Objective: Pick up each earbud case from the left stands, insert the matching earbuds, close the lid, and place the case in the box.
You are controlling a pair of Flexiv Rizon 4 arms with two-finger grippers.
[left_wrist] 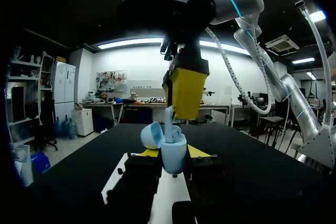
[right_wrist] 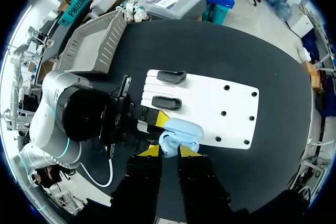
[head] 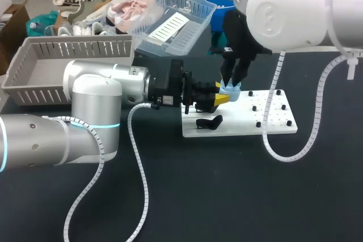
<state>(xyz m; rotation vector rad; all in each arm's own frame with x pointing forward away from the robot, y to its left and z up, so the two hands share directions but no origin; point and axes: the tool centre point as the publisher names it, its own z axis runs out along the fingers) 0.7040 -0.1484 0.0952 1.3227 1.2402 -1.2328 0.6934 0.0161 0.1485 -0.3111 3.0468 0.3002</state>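
Note:
A light blue earbud case (left_wrist: 174, 156) with its lid (left_wrist: 151, 135) swung open stands upright between the yellow tips of my left gripper (left_wrist: 173, 153), which is shut on it. The case is held over the near left part of the white stand board (head: 272, 111). My right gripper (head: 229, 83) points straight down over the case, shut on a light blue earbud (left_wrist: 168, 118) whose lower end sits in the case's opening. From the right wrist, the earbud (right_wrist: 167, 144) shows between the yellow tips of the right gripper (right_wrist: 169, 151), with the case (right_wrist: 185, 128) just ahead.
Two black stands (right_wrist: 170, 76) (right_wrist: 167, 103) sit on the board's left part, and small black pegs dot its right part. A grey slatted box (head: 68, 66) stands at the back left, with a clear plastic bin (head: 176, 21) behind it.

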